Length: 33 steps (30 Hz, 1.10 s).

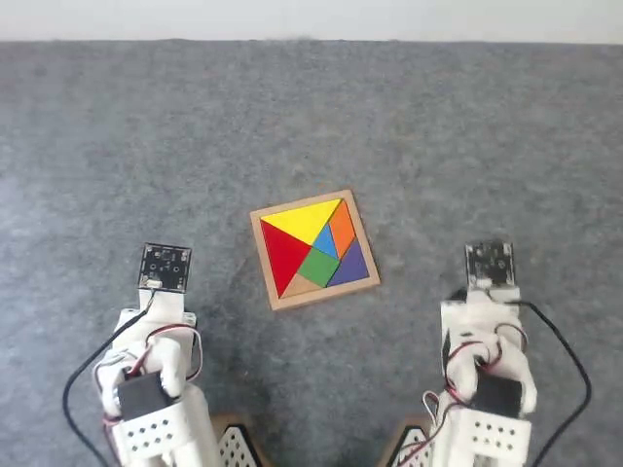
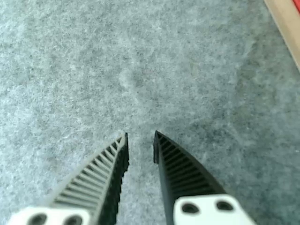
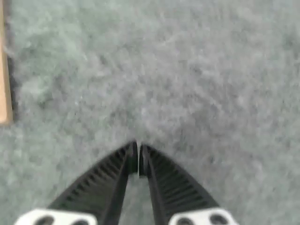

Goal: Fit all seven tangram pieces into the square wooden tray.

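Note:
The square wooden tray (image 1: 275, 293) lies on the grey carpet in the middle, turned a little. Inside it the yellow triangle (image 1: 302, 221), red triangle (image 1: 282, 253), orange piece (image 1: 343, 230), blue piece (image 1: 325, 242), green square (image 1: 317, 266), purple piece (image 1: 352, 264) and a wood-coloured triangle (image 1: 300, 285) fit edge to edge. My left gripper (image 2: 140, 136) hovers over bare carpet near-left of the tray, its fingers a narrow gap apart and holding nothing. My right gripper (image 3: 138, 146) is near-right of the tray, shut on nothing, tips touching.
A tray edge (image 2: 286, 23) shows in a corner of the left wrist view, and another tray edge (image 3: 3, 70) at the side of the right wrist view. Both arm bases stand at the near edge, left arm (image 1: 156, 389) and right arm (image 1: 487, 379). Carpet surrounds the tray.

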Tool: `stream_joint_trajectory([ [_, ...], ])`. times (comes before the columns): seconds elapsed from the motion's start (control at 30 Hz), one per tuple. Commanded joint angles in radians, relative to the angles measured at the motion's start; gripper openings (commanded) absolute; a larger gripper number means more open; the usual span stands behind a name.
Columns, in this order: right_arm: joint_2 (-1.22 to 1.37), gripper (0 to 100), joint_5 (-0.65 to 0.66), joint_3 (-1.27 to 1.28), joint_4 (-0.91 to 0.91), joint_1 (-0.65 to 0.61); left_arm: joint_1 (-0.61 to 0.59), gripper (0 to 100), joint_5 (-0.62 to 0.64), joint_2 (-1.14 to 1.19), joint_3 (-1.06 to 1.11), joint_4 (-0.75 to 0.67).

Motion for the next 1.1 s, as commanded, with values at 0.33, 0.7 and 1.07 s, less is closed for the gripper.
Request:
stream_joint_trajectory([
  [0.33,-0.013,1.3,0.012,0.012,0.173,0.005,-0.003,9,-0.005,-0.011,-0.007,0.003],
  [0.7,-0.013,1.3,0.012,0.012,0.173,0.005,-0.003,9,-0.005,-0.011,-0.007,0.003],
  [1.07,-0.013,1.3,0.012,0.012,0.173,0.005,-0.003,9,-0.005,-0.011,-0.007,0.003],
])
